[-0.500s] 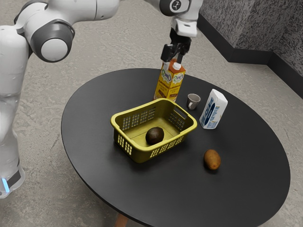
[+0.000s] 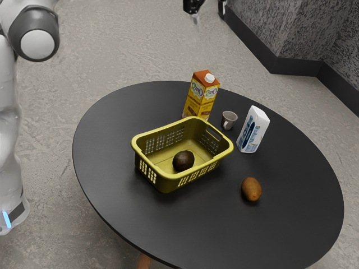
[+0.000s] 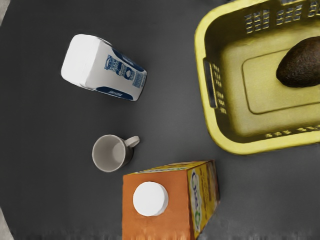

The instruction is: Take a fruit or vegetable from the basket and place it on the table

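High above the table's far side, at the exterior view's upper edge, my gripper (image 2: 208,12) is open, its two fingers apart with nothing between them. The yellow basket (image 2: 168,182) holds a dark avocado (image 2: 183,161) on its floor. A brown oval fruit (image 2: 251,189) lies on the black table (image 2: 123,117), outside the basket. From the wrist view, the avocado (image 3: 302,64) and part of the basket (image 3: 202,95) are visible off to one side of the hand.
An orange and yellow juice carton (image 2: 201,100) stands behind the basket, below my gripper's height. Beside it are a small grey mug (image 2: 229,120) and a white and blue carton (image 2: 253,130). The wrist view also has the juice carton (image 3: 172,210), close under the hand.
My gripper has risen well clear of the juice carton's top, and the arm has drawn up with it. The avocado, basket and brown fruit have not moved.
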Robot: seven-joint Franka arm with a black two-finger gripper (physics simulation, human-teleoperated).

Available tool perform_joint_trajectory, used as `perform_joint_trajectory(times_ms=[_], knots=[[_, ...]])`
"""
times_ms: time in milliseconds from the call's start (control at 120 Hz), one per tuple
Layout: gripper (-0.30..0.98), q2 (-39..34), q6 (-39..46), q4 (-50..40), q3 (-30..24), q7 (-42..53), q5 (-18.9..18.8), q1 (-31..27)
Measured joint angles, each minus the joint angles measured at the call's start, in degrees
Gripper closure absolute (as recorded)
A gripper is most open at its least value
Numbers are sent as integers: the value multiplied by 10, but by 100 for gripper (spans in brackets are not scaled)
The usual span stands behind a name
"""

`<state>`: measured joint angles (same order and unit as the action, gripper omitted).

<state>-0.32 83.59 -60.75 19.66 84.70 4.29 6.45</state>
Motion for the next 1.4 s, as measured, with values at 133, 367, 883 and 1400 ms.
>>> perform_joint_trajectory(times_ms=[133,367,883,1400], knots=[[0,-17,-27,6,-39,13,1,-67],[0,-2,-63,-14,-33,30,-6,-12],[0,-194,122,-459,-118,44,-54,92],[0,-156,186,-463,-107,36,-61,87]])
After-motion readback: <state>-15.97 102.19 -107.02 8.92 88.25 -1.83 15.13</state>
